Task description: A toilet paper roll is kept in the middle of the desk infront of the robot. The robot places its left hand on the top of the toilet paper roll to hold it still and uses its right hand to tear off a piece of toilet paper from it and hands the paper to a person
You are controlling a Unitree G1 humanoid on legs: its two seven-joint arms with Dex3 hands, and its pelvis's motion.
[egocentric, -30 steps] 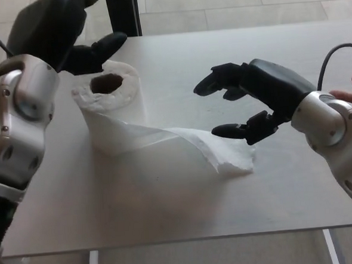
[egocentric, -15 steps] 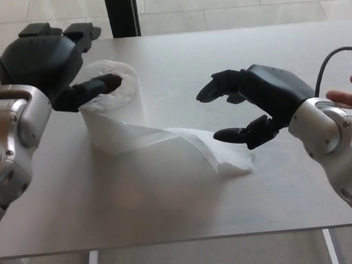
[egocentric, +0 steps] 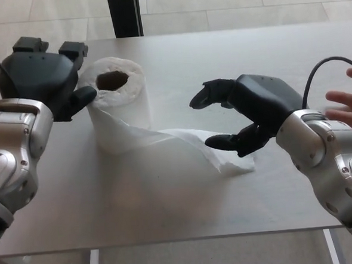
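One toilet paper roll (egocentric: 119, 96) stands upright on the grey desk (egocentric: 169, 210), at about ten o'clock from the desk's middle, its hollow core facing up. One loose tail of paper (egocentric: 192, 146) trails from the roll's lower side toward four o'clock and lies in a raised fold on the desk.

Two robot hands are in view, plus one person's hand (egocentric: 347, 100) at the three o'clock edge (only its fingers show).

The left hand (egocentric: 44, 80) sits at nine o'clock of the roll, just beside it, with a finger touching the roll's upper rim; it is beside the roll, not on top, and grips nothing. The other fingers point away toward twelve o'clock.

The right hand (egocentric: 241, 116) hovers over the far end of the paper tail, fingers spread apart from the thumb in a wide C shape. The thumb tip is low, close above the paper; whether it touches is unclear. Nothing is held.
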